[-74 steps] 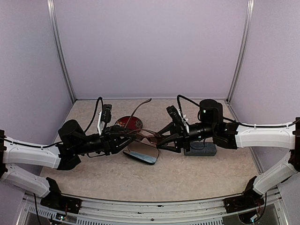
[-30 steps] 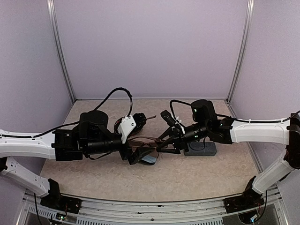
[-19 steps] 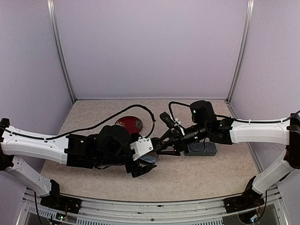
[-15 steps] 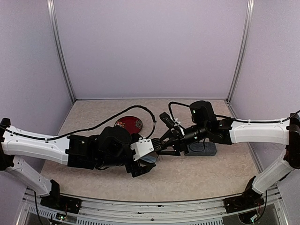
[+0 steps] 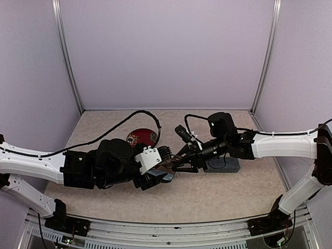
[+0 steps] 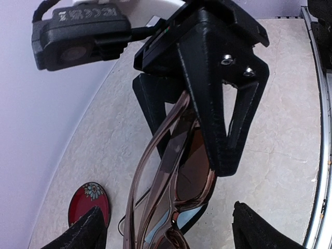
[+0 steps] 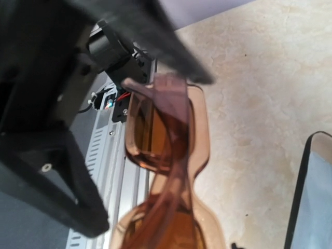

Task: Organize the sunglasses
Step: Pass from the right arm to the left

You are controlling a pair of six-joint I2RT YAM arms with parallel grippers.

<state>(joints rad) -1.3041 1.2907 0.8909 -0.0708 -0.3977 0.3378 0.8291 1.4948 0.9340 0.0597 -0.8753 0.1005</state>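
The reddish-brown sunglasses (image 5: 169, 164) hang folded above the table between my two grippers. My right gripper (image 5: 179, 163) is shut on their far end, as the left wrist view (image 6: 194, 155) shows. My left gripper (image 5: 154, 178) is open, its fingers (image 6: 259, 228) spread wide on either side of the sunglasses (image 6: 176, 176) without touching them. The right wrist view shows the brown frame and orange lenses (image 7: 166, 140) close up. An open black-edged glasses case lies on the table under them, its lining light blue, and also shows in the right wrist view (image 7: 311, 192).
A round red disc with a flower pattern (image 5: 142, 137) lies behind the left gripper and also shows in the left wrist view (image 6: 89, 199). A grey-blue case (image 5: 224, 165) sits under the right forearm. The table's front rail (image 7: 111, 155) is close below.
My left arm has let go of the sunglasses' left end, swung round to the front and turned its wrist; it now stands open around them. My right gripper has kept its hold, shifting slightly left.
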